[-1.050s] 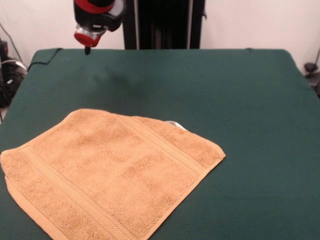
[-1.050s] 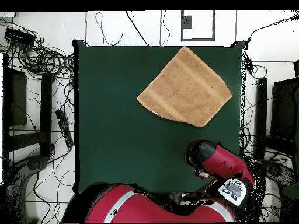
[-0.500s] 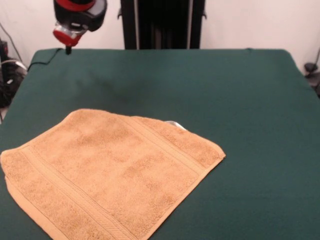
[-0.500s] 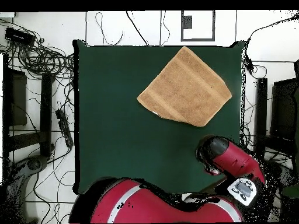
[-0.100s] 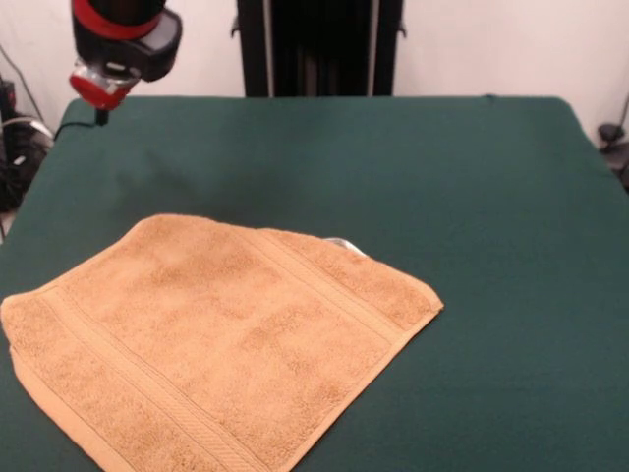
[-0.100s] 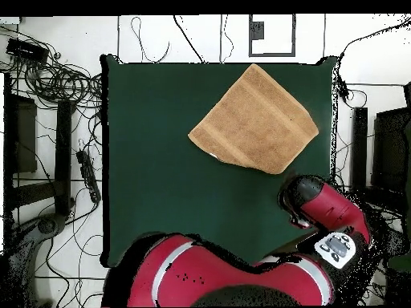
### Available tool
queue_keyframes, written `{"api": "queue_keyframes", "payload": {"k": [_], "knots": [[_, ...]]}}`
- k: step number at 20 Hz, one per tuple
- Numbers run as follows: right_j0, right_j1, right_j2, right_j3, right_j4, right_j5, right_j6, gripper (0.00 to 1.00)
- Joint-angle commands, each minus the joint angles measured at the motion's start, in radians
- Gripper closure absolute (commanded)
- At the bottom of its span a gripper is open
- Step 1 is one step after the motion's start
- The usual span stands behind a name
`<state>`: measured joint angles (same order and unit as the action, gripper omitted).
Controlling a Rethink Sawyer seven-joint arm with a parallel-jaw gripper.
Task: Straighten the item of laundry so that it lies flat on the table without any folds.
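the towel (image 5: 216, 339) lies spread in the lower left of the front view, turned like a diamond on the green surface (image 5: 472, 226). its border bands run straight and no fold shows on top. a bit of the white care label (image 5: 341, 243) peeks out at its upper edge. in the overhead view the towel (image 6: 254, 119) sits in the upper right of the surface, one corner close to the top edge.

the gripper (image 5: 101, 115) hangs in the upper left of the front view, well apart from the towel and above the surface's corner. only a dark tip shows below the red collar; whether the fingers are spread or pressed together, i cannot tell. nothing is seen held.

judged from this, the job looks nearly or wholly done. the risk now is spoiling it: a pass by the arm (image 6: 325, 210) low across the cloth could drag a corner and make a new fold. the left corner in the front view lies near the surface's edge, so a push that way could slide it over. the label side may hide a small tuck underneath, which these views don't settle.
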<state>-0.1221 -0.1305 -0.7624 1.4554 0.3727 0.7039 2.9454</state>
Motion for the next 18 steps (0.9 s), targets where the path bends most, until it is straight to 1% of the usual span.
{"api": "queue_keyframes", "payload": {"k": [1,6,14,18], "knots": [[0.029,0.129,0.005,-0.176,0.14,0.155,0.426,0.0],[0.047,0.207,-0.028,-0.254,0.204,0.204,0.517,0.0],[0.062,0.233,-0.044,-0.28,0.238,0.243,0.563,0.0],[0.053,0.272,-0.062,-0.337,0.255,0.27,0.615,0.0]]}}
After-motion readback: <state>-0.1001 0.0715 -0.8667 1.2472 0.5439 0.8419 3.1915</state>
